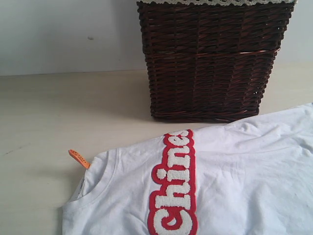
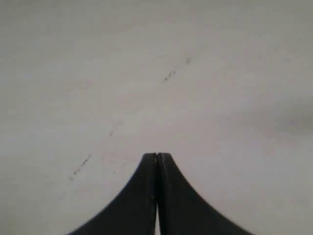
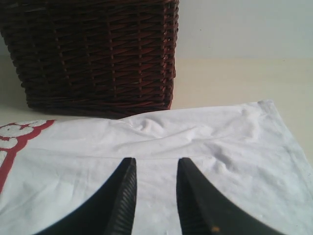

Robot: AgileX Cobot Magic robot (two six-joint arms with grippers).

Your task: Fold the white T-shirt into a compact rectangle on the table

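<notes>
Left gripper (image 2: 157, 155) closed above table (image 2: 146, 73) | right gripper (image 3: 156, 161) parted over white T-shirt (image 3: 220, 147) | wicker basket (image 1: 210, 63) behind

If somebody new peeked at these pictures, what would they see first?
Probably the big red patch with fuzzy white letters, running across the white T-shirt that lies spread on the table. Next comes the dark brown wicker basket standing behind the shirt, and then the little orange tag sticking out at the collar.
</notes>
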